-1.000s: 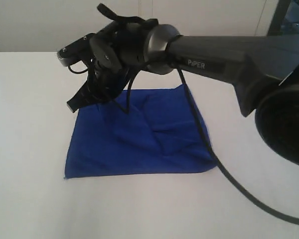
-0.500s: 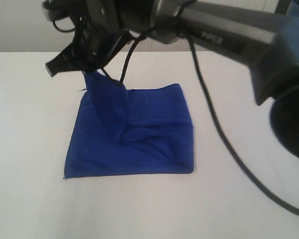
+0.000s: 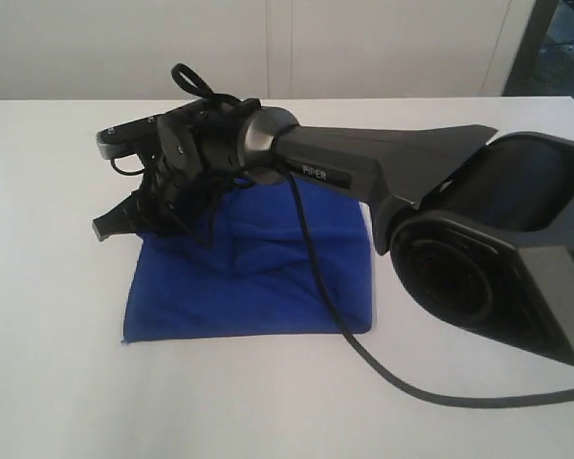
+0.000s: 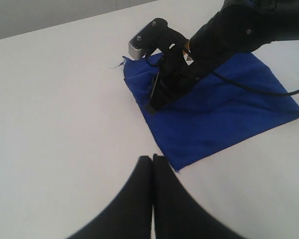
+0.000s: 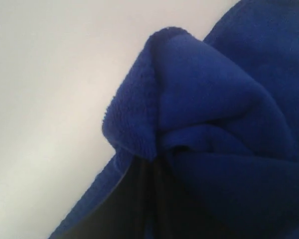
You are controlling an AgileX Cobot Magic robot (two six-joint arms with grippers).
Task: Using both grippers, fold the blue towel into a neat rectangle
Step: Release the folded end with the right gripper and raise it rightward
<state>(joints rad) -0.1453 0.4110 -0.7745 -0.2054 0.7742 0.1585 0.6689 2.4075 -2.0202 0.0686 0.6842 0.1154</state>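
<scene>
The blue towel [image 3: 258,282] lies on the white table [image 3: 57,382] as a rough rectangle with creases in its middle. My right gripper [image 3: 124,218] reaches across to the towel's far-left corner and sits low over it. In the right wrist view the fuzzy blue towel [image 5: 214,99] bunches over the dark fingers of the right gripper [image 5: 152,167], which is shut on a fold of it. The left wrist view shows the right gripper [image 4: 158,99] on the towel [image 4: 224,117]. My left gripper [image 4: 153,158] hangs shut and empty above bare table, just short of the towel's near corner.
The right arm's grey forearm [image 3: 383,172] and big joint housing [image 3: 488,268] span the right half of the scene. A black cable [image 3: 364,359] trails over the towel onto the table. A pale wall [image 3: 268,48] stands behind the table.
Half a second ago the right gripper held a fold of the towel high above its far-left corner; it has now come down with it to just above the towel. The towel's right edge has drawn inward.
</scene>
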